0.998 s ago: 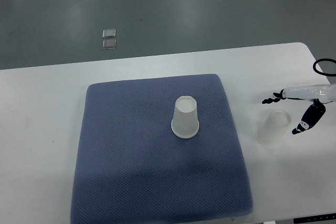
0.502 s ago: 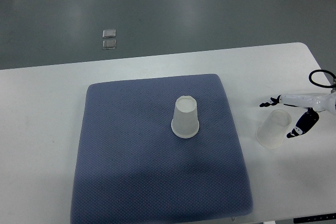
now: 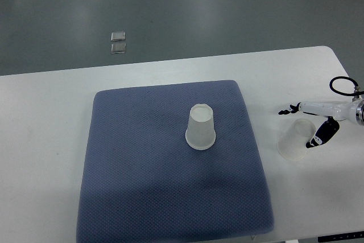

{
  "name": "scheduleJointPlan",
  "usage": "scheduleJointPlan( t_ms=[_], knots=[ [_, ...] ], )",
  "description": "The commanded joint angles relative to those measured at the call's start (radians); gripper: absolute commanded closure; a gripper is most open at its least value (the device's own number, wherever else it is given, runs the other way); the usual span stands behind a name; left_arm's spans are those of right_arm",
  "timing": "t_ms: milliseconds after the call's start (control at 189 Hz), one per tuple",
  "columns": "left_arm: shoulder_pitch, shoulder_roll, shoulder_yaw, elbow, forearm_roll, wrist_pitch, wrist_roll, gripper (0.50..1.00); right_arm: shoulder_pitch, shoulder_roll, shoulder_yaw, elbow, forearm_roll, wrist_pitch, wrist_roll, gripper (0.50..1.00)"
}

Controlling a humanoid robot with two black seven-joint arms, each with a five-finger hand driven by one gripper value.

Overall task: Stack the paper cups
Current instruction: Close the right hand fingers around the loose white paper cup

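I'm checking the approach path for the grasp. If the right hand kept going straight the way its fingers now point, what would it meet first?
The right hand points toward the picture's left, and the cup on the table sits between its spread fingers, so it would likely meet that cup first, though height above it is unclear.

No text anywhere I can read tbh. Both paper cups, the one upside down on the mat [image 3: 201,127] and the one by my right hand [image 3: 296,139], are plain white, no logo, no print. The blue mat [image 3: 142,169] is just a dotted weave, no tag or brand. The white table [image 3: 45,140] is blank too, no stickers or nos. My right hand [image 3: 310,124] has no markings I can make out. Two small clear squares on the floor [image 3: 118,42] are way too small to read, if there's anything on them at all.
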State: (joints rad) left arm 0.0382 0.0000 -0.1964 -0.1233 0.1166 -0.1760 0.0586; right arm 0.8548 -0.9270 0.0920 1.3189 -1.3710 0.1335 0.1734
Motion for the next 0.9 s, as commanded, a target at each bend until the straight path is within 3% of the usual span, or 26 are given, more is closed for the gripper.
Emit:
scheduleJointPlan(
  t_ms=[0,148,470,893],
  knots=[
    [0.000,0.000,0.000,0.001,0.000,0.000,0.000,0.500,-0.002,0.008,0.000,-0.004,-0.013,0.001,0.000,0.591],
    [0.000,0.000,0.000,-0.001,0.000,0.000,0.000,0.500,-0.008,0.022,-0.003,-0.020,-0.020,0.001,0.000,0.599],
    [0.000,0.000,0.000,-0.001,0.000,0.000,0.000,0.500,-0.008,0.030,-0.015,-0.029,-0.034,0.006,0.002,0.701],
    [0.000,0.000,0.000,0.001,0.000,0.000,0.000,0.500,0.003,0.030,-0.012,-0.023,-0.051,0.015,0.009,0.736]
  ],
)
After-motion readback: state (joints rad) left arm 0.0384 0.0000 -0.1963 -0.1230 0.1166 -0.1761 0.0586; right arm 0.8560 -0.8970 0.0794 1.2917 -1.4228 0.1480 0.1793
